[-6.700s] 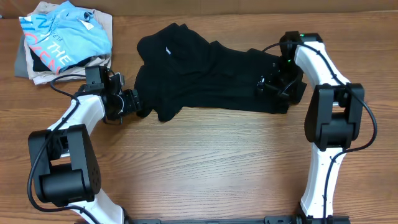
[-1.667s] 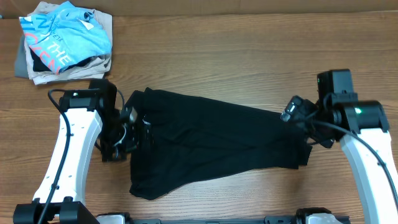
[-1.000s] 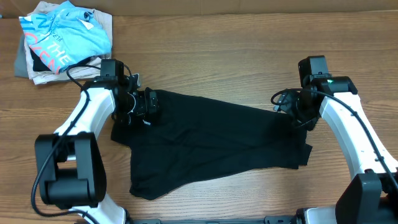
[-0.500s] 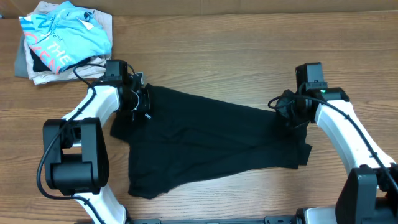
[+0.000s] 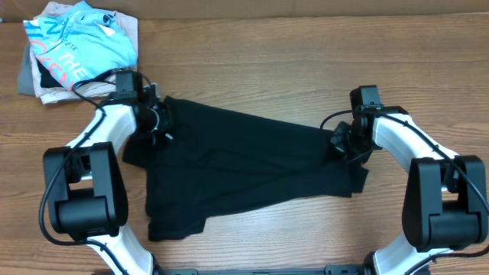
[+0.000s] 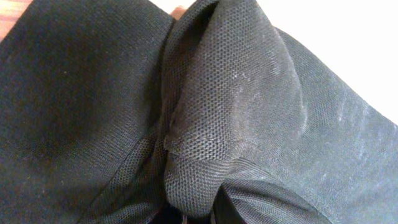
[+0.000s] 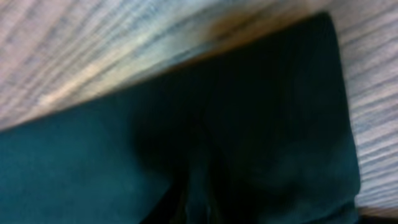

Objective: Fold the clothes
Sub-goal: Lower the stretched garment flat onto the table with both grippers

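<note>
**Two grippers, one black garment spread wide**

Across the middle of the wooden table [image 5: 306, 46] lies the black garment [image 5: 244, 168], spread nearly flat. Its far edge is strung between the arms, I'd guess to draw out wrinkles before a first fold. The light blue shirt [image 5: 76, 42] tops the beige and grey garments [image 5: 46, 95] in the far left corner, well apart. The left gripper [image 5: 157, 122] is clamped on a puckered bunch of mesh. The right gripper [image 5: 341, 143] sits at the right edge, and its blurred view won't show whether its jaws are closed.
</note>
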You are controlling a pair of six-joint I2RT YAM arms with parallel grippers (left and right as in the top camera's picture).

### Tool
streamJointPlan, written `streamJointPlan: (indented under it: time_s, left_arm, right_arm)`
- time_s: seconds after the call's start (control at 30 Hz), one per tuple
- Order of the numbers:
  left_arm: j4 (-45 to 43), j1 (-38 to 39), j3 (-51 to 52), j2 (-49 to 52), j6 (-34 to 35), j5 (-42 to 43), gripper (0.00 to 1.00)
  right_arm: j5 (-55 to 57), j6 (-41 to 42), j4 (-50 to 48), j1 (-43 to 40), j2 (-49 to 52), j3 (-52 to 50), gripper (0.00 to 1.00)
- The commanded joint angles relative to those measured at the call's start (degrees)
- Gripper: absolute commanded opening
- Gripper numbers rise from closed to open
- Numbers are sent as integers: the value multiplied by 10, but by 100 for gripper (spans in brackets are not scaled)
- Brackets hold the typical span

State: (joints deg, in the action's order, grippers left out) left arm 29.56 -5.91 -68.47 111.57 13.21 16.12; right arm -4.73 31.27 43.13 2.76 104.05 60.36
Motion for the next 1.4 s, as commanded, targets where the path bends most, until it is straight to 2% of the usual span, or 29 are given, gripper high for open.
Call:
streamJointPlan:
  time_s: [0.0,0.33,0.43,0.63,0.9,1.17,1.27,1.37]
  left_arm:
    - [8,-26,7,33,6,-76,4]
    - [-11,-41,7,33,51,-75,4]
    - [-31,-35,7,33,53,-52,4]
    - [-70,-7,7,33,68,-51,4]
    - [-78,-1,7,33,74,-93,4]
    - [-57,-2,7,33,61,-93,4]
    - [-49,-2,7,33,61,-91,4]
    - [-38,-2,7,33,61,-91,4]
  right_arm:
    - [-6,-1,-10,1,12,-5,14]
    - [-21,-7,-137,1,26,-5,9]
    - [-29,-15,-178,1,43,-1,9]
    - [-52,-36,-191,1,112,43,8]
    - [18,-95,-61,-4,127,185,4]
    - [25,-84,256,-6,118,390,4]
    - [25,-84,323,-6,118,391,4]
    - [23,-84,325,-6,118,349,4]
